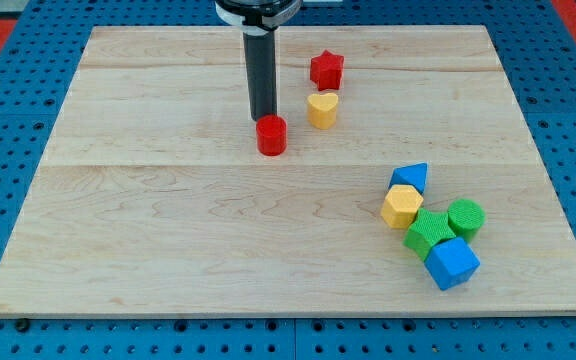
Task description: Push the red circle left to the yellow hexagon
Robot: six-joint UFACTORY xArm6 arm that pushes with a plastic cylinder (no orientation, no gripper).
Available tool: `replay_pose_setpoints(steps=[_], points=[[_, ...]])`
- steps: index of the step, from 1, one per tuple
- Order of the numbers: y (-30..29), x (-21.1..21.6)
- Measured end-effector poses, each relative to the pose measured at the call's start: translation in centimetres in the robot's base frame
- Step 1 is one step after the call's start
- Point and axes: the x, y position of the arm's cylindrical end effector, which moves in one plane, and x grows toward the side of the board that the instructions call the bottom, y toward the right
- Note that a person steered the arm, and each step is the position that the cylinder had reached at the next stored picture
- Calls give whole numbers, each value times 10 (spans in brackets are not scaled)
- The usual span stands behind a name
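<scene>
My tip (263, 118) sits at the lower end of the dark rod, touching or just behind the red circle (272, 135) on its top-left side as the view shows it. The rod is my end effector and has no jaws, so there is nothing on it to open or close.

The red circle stands a little above the middle of the table (168, 250), nearer the top edge than the bottom edge. Just to its right and slightly higher sits a yellow heart-shaped block (322, 109), and a red star (326, 70) lies beyond that, near the top edge.

The yellow hexagon (402, 207) is well apart from the red circle, toward the bottom-right corner. It belongs to a cluster of 5 blocks: a blue triangle (411, 178) touching it above, a green star-like block (429, 234) below it, a green cylinder (465, 217) to its right, and a blue cube (452, 263) lowest.
</scene>
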Motion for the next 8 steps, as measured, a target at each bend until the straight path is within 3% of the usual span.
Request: replay_pose_setpoints(steps=[3,8], points=[[-15,28],[30,72]])
